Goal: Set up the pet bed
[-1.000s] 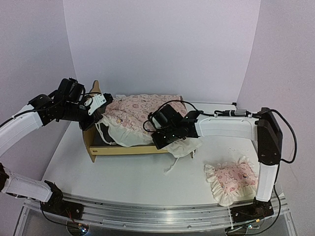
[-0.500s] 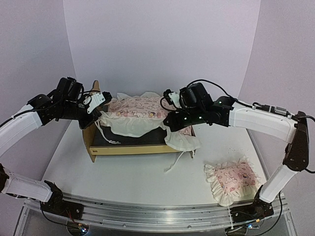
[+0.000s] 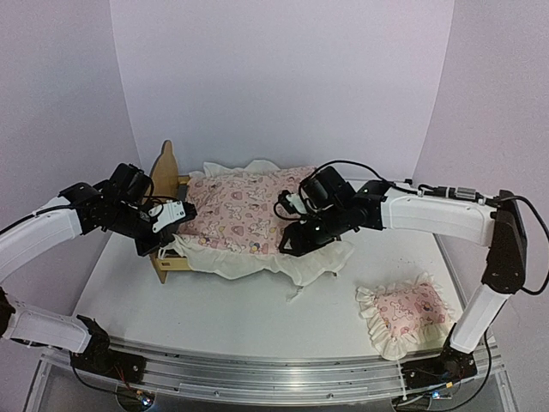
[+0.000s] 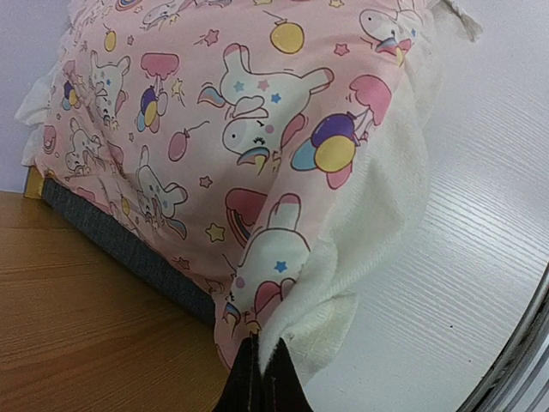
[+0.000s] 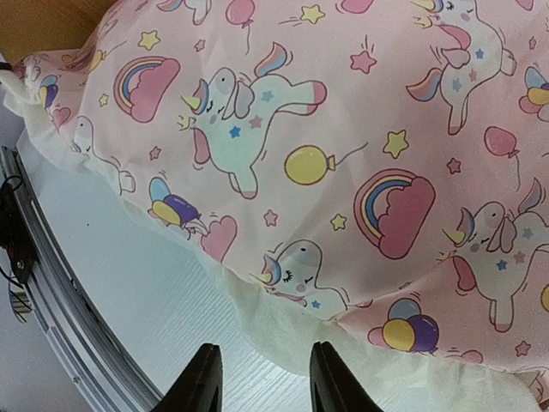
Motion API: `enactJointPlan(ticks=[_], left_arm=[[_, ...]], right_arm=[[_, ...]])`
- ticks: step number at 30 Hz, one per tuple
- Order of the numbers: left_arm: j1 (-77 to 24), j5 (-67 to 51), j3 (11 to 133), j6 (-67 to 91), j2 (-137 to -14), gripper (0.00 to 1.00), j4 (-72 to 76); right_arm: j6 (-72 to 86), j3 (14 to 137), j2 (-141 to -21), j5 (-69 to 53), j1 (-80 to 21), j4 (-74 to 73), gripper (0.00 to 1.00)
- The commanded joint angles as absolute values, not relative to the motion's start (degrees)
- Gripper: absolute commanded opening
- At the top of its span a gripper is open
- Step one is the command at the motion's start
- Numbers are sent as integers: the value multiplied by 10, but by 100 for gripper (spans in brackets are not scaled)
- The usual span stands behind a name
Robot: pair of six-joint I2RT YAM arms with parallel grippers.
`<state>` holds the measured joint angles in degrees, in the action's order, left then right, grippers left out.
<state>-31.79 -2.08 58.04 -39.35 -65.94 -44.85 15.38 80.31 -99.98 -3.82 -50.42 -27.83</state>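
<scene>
The pet bed (image 3: 164, 168) stands at the left middle of the table, its plywood headboard upright at the left end. The pink print mattress cushion (image 3: 243, 211) lies over its base, and the white ruffle hangs over the near rail. My left gripper (image 3: 177, 227) is at the cushion's near left corner, shut on the ruffle (image 4: 319, 302). In the left wrist view the wooden frame (image 4: 77, 326) and the dark grey base edge (image 4: 120, 249) show beside that corner. My right gripper (image 3: 292, 245) hovers open at the cushion's near right edge. Its fingertips (image 5: 199, 382) hold nothing, with the ruffle (image 5: 283, 330) just beyond.
A small pink ruffled pillow (image 3: 403, 314) lies on the table at the front right. A loose tie string (image 3: 300, 292) from the cushion trails onto the white table in front of the bed. The metal rail (image 3: 274, 378) runs along the near edge.
The cushion went from bunched and lifted to spread flat over the bed base. My right gripper opened and let go of it. The left gripper came down to the near left corner, still gripping.
</scene>
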Motion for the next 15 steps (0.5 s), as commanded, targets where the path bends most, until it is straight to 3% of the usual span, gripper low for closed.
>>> enactJointPlan(ticks=[1,7,15], left_arm=[[-315,-24,567,-405,-662,0,-446],[-314,-17,563,-412,-662,0,-436],[-315,-38,577,-396,-685,0,-410]], right_arm=[[185,805,-923,-5,-474,-305,42],[266,744,-867,113,-393,-335,52],[260,769,-918,72,-362,-339,56]])
